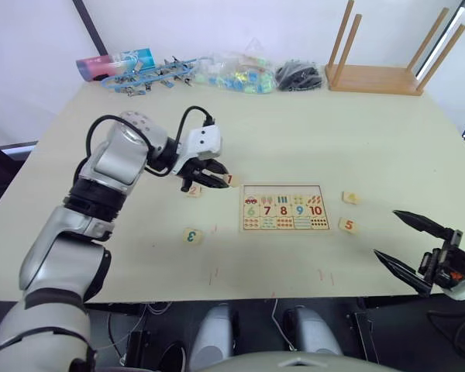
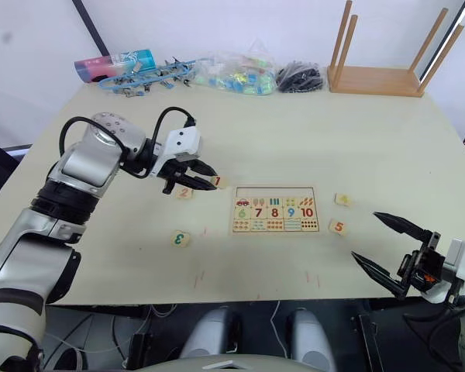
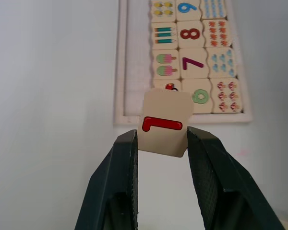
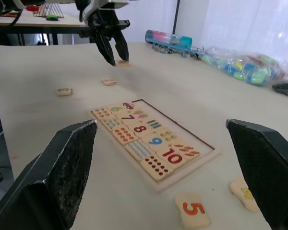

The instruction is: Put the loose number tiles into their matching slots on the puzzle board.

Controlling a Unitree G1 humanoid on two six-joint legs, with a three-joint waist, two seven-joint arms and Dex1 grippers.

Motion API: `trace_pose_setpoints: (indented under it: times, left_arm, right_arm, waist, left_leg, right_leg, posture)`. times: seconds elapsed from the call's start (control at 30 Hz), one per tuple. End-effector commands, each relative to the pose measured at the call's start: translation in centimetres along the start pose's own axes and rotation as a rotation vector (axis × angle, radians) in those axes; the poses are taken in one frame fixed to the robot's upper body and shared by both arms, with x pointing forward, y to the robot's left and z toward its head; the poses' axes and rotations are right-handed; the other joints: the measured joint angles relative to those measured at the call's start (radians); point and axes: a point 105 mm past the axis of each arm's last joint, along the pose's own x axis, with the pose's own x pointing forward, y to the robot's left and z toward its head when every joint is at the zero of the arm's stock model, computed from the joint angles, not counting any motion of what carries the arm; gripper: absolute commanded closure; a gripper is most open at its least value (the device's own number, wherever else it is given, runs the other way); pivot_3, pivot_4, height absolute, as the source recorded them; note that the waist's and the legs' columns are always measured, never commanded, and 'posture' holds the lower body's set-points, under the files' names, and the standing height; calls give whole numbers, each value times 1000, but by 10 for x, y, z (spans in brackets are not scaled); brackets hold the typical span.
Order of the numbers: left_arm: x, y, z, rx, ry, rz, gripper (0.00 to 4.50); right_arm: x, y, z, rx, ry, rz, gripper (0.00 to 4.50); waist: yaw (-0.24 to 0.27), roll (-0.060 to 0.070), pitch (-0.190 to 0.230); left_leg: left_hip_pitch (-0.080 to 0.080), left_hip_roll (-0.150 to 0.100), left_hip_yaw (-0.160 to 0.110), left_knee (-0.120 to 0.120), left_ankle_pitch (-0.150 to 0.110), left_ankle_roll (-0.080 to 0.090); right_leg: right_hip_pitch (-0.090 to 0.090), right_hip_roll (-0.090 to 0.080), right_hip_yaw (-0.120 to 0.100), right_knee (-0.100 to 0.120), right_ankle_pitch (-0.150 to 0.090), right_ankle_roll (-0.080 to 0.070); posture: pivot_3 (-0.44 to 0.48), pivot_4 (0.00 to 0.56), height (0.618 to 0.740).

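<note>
Fingers of left gripper (image 3: 161,143) clamped on the 1 tile (image 3: 164,123), lifted, just short of board (image 3: 121,62); I see top-row slots (image 3: 134,52) bare.

Head cam: none seated yet, by my read. 2 tile (image 1: 193,190), 3 tile (image 1: 191,235) lie left of board, 4 tile (image 1: 350,198), 5 tile (image 1: 348,225) right.

R wrist cam: right gripper (image 4: 169,175) wide apart, empty, near the 5.

Everything here is mostly matt pale wood: the flat gridded puzzle board (image 1: 284,209), the little square tile with a glossy red 1 (image 3: 163,122), and the smooth cream tabletop (image 1: 310,132). The left gripper (image 3: 161,143) has matt black plastic fingers (image 3: 120,167); the right gripper's black pads (image 4: 69,163) look rough and grainy.
</note>
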Motion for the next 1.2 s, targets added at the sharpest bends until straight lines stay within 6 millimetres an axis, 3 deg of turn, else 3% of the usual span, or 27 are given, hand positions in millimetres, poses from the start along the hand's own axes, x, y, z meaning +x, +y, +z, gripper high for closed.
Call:
trace_pose_setpoints:
  times: [0.03,0.2,0.5,1.2]
  left_arm:
    - [1,7,13,19,20,25,3479]
    - [17,8,24,-3,82,20,3479]
    - [42,10,20,-18,148,37,3479]
    - [52,11,16,-49,187,62,3479]
  right_arm:
    - [2,2,8,-47,-20,0,0]
    - [3,2,8,-57,-26,-12,0]
    - [2,2,6,-69,-21,-34,0]
    - [-7,3,-4,-75,21,-81,0]
  waist:
    - [-1,0,0]
    - [0,0,0]
    - [-2,0,1]
    - [-1,0,1]
  left_leg:
    - [0,0,0,0,0,0]
    - [0,0,0,0,0,0]
    - [0,0,-1,0,0,0]
    - [0,0,-3,0,0,0]
  right_leg:
    - [0,0,0,0,0,0]
    - [0,0,0,0,0,0]
    - [0,0,1,0,0,0]
    - [0,0,1,0,0,0]
  posture:
    - [0,150,737]
    - [0,150,737]
    - [0,150,737]
    - [0,150,737]
